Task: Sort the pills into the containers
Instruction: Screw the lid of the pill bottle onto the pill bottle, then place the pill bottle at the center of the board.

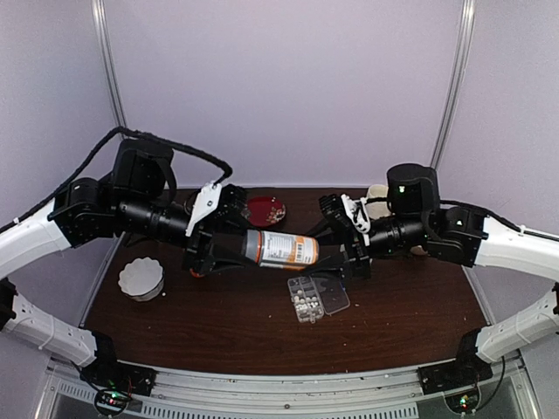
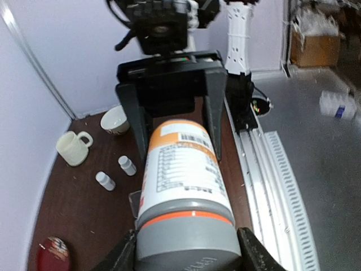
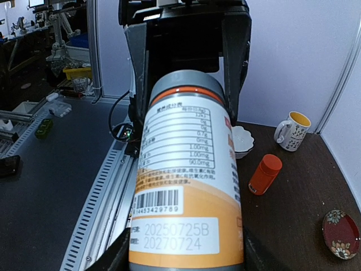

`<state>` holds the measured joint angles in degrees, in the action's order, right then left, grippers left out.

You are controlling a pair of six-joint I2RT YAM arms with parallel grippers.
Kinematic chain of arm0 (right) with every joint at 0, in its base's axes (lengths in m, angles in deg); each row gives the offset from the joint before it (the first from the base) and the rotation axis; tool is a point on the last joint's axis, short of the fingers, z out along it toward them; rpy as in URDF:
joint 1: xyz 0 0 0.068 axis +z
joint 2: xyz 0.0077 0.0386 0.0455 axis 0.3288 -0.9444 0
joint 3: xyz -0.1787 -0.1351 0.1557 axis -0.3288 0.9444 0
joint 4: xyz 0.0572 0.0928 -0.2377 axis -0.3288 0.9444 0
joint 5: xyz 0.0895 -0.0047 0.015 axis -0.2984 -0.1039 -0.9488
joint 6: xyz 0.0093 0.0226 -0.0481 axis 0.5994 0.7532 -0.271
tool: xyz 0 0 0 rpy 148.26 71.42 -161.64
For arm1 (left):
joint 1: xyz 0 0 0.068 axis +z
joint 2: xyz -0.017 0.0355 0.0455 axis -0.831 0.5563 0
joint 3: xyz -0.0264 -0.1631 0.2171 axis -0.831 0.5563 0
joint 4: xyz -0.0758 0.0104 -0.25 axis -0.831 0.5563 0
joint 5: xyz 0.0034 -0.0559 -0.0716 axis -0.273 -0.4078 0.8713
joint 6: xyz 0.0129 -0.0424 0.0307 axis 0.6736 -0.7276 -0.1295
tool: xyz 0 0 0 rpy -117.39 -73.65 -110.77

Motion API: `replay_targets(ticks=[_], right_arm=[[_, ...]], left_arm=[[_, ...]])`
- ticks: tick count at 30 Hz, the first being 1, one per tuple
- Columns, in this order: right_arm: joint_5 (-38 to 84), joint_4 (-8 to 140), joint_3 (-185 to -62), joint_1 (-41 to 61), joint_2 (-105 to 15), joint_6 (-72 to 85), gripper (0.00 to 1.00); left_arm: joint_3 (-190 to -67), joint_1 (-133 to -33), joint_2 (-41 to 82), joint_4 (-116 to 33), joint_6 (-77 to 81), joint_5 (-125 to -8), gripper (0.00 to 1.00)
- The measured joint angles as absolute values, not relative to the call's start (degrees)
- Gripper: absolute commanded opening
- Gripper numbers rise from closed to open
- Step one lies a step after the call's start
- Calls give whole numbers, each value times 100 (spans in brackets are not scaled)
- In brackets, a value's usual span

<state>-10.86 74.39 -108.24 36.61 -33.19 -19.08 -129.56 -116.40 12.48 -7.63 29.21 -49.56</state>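
1. Top external: bottle (image 1: 279, 249) hangs level between both pincers. The left gripper (image 1: 234, 248) grasps the bottle by its grey cap (image 1: 249, 247) and the right gripper (image 1: 325, 249) clamps its base, probably to twist the cap off.
2. Organizer box (image 1: 293, 283) lies open just below the right gripper, with pills (image 1: 304, 302) in its cells.
3. There is room to move nearside of both pincers. Red saucer (image 1: 265, 209) sits just beyond them.

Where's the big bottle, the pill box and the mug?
big bottle (image 1: 281, 249), top view, on its label.
pill box (image 1: 334, 297), top view, on its open clear lid.
mug (image 3: 291, 132), right wrist view, on its side.
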Motion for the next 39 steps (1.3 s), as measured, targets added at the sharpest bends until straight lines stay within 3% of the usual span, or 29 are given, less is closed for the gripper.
replay_targets(ticks=[11,26,32,34,39], right_arm=[[-1892,6814,-10778,3436,-3419,-736,0],[-2345,5323,-9956,3364,-3467,739,1],[-2358,5052,-9816,3366,-3520,890,89],[-2185,5210,-9771,3366,-3408,859,99],[-1361,6016,-9714,3366,-2928,149,100]], left_arm=[[-13835,-11640,1567,146,6778,-5047,0],[-13151,-11658,1311,-514,7559,-4997,0],[-12932,-11677,1195,-702,7591,-5065,0],[-12937,-11719,1241,-707,7672,-5104,0],[-12939,-11804,1324,-383,7519,-5367,0]])
